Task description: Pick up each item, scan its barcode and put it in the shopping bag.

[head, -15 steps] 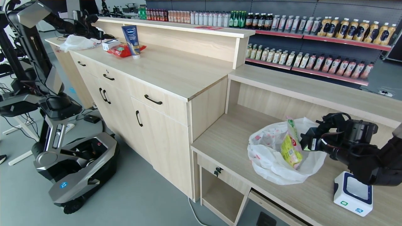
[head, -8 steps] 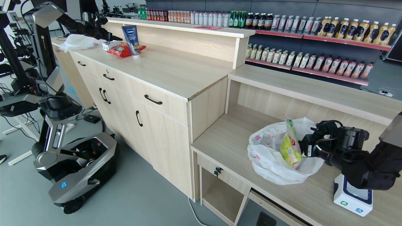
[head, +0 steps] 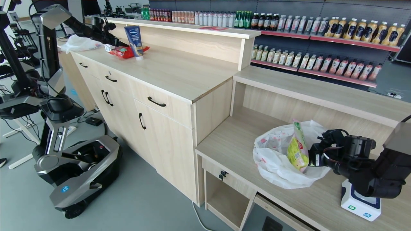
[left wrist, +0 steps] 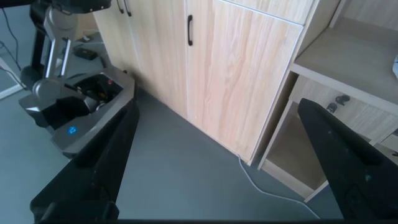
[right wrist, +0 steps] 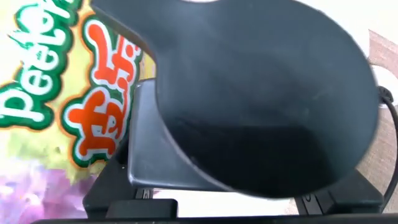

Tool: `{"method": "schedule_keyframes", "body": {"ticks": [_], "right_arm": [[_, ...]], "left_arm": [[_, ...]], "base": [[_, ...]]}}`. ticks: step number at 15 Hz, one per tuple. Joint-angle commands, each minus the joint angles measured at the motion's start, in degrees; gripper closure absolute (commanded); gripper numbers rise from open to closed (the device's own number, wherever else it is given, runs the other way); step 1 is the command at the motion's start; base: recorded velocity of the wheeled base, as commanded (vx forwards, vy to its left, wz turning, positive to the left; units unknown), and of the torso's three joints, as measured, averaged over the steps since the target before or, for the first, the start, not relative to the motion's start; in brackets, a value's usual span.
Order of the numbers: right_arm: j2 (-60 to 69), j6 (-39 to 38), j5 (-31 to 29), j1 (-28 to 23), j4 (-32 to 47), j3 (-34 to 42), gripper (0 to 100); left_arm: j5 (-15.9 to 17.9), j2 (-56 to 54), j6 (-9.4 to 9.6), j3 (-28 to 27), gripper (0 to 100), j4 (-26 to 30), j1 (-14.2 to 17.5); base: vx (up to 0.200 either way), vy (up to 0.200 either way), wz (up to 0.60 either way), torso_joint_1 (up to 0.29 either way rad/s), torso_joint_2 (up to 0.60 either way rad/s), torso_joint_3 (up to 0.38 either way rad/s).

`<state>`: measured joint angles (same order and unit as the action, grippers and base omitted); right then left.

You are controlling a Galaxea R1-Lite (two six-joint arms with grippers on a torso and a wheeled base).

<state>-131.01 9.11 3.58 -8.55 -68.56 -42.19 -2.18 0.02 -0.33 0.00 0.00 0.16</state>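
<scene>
We work at the lower counter (head: 231,141), where the white shopping bag (head: 273,160) lies slumped at about 4 o'clock in the head view, its near side close to the counter's front edge. The bag is limp film with no stiff mouth, so we judge this the main hazard: a packet let go against a fold could tip out over the rim. A finger snagged in the plastic on the way out could also drag the whole bag toward that edge.

The barcode scanner (head: 361,200) sits at 4 o'clock from the bag, right under our right forearm, and a careless swing could knock it.

The green-and-yellow snack packet (head: 297,150) stands upright, with its lower end down in the bag. The right gripper (head: 310,155) is clamped on a black item beside it, at 3 o'clock.

The left gripper (left wrist: 217,106) is spread wide with nothing in it, over the floor.
</scene>
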Motion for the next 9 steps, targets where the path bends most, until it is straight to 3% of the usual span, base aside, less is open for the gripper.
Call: {"method": "schedule_keyframes", "body": {"ticks": [1,9], "right_arm": [[-0.6,0.0,0.0,-0.2,0.0,-0.1,100],[-3.1,0.1,0.0,-0.5,-3.0,1.2,100]], "left_arm": [[0.0,0.0,-0.02,0.0,0,0.0,0.0],[0.0,0.0,-0.02,0.0,0,0.0,0.0]], "base": [[0.0,0.0,0.0,0.0,0.0,0.0],[0.0,0.0,0.0,0.0,0.0,0.0]]}}
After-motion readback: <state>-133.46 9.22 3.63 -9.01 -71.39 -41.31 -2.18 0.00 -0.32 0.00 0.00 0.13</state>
